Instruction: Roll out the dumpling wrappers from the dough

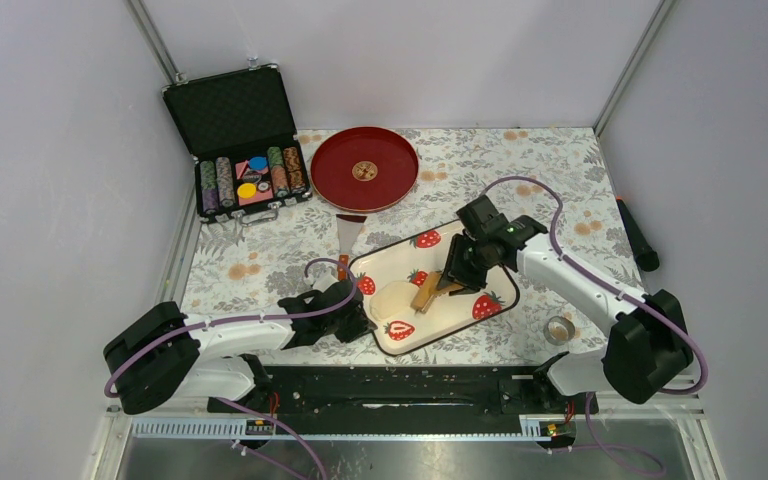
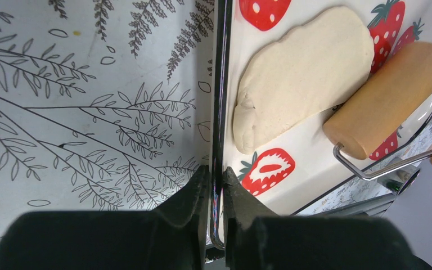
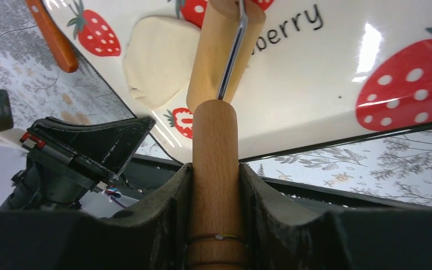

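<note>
While my left tool (image 2: pixel 216 188) pinches the tray (image 2: pixel 219 84) rim, my right tool (image 3: pixel 215 185) clamps the roller (image 3: pixel 215 140), its drum alongside the dough (image 2: pixel 304 79), which lies to its left.

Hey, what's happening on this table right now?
The left gripper is pinched shut on the rim of the white strawberry-print tray. The right gripper holds the tan wooden roller by its handle, drum at the edge of the flattened pale-cream dough sheet. The sheet is uncut.

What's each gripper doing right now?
Left gripper: closed on the rim of the strawberry tray.
Right gripper: closed on the handle of the wooden roller.
</note>
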`<state>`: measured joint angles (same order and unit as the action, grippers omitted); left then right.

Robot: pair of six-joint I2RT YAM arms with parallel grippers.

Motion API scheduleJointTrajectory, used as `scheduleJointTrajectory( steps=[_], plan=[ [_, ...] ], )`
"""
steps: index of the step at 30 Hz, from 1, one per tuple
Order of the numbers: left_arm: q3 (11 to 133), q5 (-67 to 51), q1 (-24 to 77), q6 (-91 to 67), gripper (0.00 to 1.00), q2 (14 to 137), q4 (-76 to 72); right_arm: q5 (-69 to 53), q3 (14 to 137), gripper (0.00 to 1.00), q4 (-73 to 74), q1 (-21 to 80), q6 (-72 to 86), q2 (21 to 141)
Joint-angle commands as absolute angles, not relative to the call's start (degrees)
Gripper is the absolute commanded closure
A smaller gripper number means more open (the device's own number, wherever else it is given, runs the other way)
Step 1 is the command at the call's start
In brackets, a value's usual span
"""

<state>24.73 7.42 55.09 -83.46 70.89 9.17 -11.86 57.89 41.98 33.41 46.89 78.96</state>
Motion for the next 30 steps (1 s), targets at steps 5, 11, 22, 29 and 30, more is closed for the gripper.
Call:
scheduleJointTrajectory(
  steps=[5, 11, 22, 29, 30],
  plan=[
    [24.4, 10.7, 55.1, -84.2, 1.00, 72.4, 14.0, -5.8, 60.4, 1.00, 52.5, 33.0, 39.6, 81.5],
    [24.6, 10.6, 55.1, -84.0, 1.00, 72.4, 13.9, -11.4, 68.2, 1.00, 50.9, 33.0, 34.3, 79.2],
    [24.7, 10.4, 55.1, -83.4, 1.00, 72.6, 14.0, -25.2, 77.5, 1.00, 47.1, 34.4, 24.1, 84.8],
    [24.7, 10.4, 55.1, -83.2, 1.00, 72.5, 14.0, -22.7, 81.4, 1.00, 46.9, 40.4, 23.7, 92.0],
    [24.7, 10.3, 55.1, -83.1, 1.00, 72.6, 14.0, -22.6, 81.7, 1.00, 46.4, 41.2, 23.8, 92.9]
  ],
)
